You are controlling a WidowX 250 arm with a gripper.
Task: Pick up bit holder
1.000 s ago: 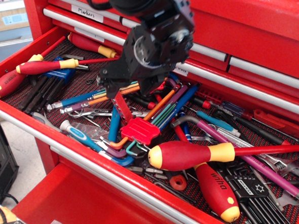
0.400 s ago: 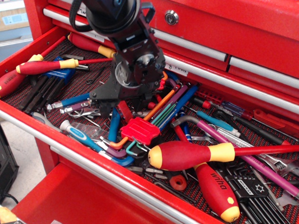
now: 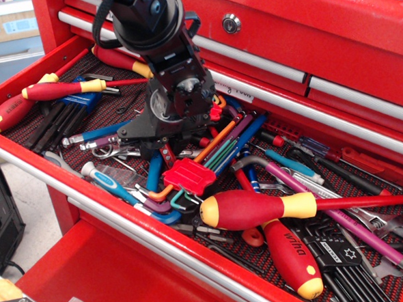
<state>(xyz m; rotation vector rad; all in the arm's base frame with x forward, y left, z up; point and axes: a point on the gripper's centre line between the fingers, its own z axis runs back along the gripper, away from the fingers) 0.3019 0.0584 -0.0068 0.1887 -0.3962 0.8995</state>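
Black gripper (image 3: 149,146) is down in the open red drawer (image 3: 148,238), left of centre, fingertips buried in the pile of coloured hex keys (image 3: 219,145). A narrow red strip, the bit holder (image 3: 166,154), shows right at the fingertips, tilted, its lower end pointing toward the red hex key clip (image 3: 190,175) just in front. Fingers look closed on either side of the strip's upper end, but the tips are dark and mixed with the clutter, so I cannot tell for sure whether they clamp it.

Readable writing: "wiha" in black on the fat red-and-yellow screwdriver handle (image 3: 292,258) near the front right edge. The black hex key holder (image 3: 337,255) beside it carries a small white label and a star symbol; text too small to read. A white label (image 3: 234,91) on the drawer face behind the gripper has handwriting, partly hidden, not legible.

Another big red-and-yellow screwdriver (image 3: 259,209) lies across the front middle, touching the wiha one. A slimmer red-and-yellow screwdriver (image 3: 48,90) sits near the left edge over a blue hex key set (image 3: 77,106).
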